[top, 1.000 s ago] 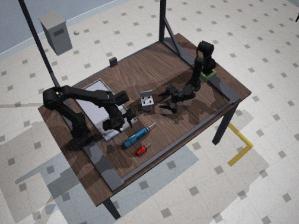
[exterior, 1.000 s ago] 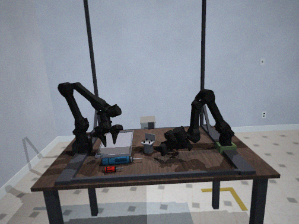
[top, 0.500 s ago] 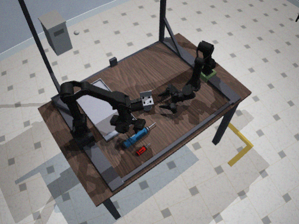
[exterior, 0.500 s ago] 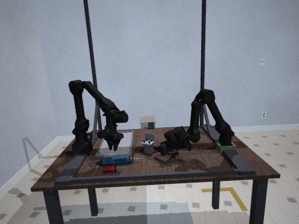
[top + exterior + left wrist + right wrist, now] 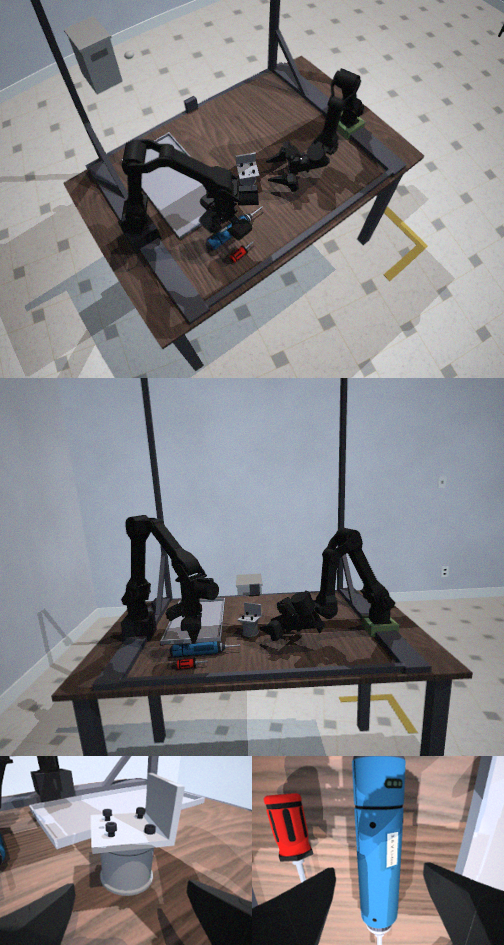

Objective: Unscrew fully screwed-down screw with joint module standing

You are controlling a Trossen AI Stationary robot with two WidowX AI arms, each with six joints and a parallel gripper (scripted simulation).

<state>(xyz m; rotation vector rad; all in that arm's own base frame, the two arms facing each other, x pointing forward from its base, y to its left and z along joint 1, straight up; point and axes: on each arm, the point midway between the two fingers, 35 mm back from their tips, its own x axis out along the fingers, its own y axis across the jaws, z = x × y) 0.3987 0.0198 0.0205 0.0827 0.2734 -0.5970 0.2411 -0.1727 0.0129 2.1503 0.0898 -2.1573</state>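
The joint module [image 5: 249,179] stands upright mid-table, a grey cylinder [image 5: 127,869] topped by a white L-bracket [image 5: 139,823] with several black screws. The front-left screw [image 5: 111,828] stands raised; the front-right one [image 5: 149,828] sits lower. My left gripper [image 5: 274,170] is open and empty, low on the table and facing the module [image 5: 250,624], its fingers apart from it [image 5: 131,925]. The blue electric screwdriver [image 5: 227,235] [image 5: 379,849] lies flat with a red screwdriver [image 5: 287,828] beside it. My right gripper [image 5: 379,871] is open, its fingers on either side of the blue barrel without touching it.
A grey tray [image 5: 172,180] lies beside the tools, behind the right arm. A green block [image 5: 350,127] sits under the left arm's base. A small dark box [image 5: 190,104] stands at the far table edge. Dark rails line the table's edges.
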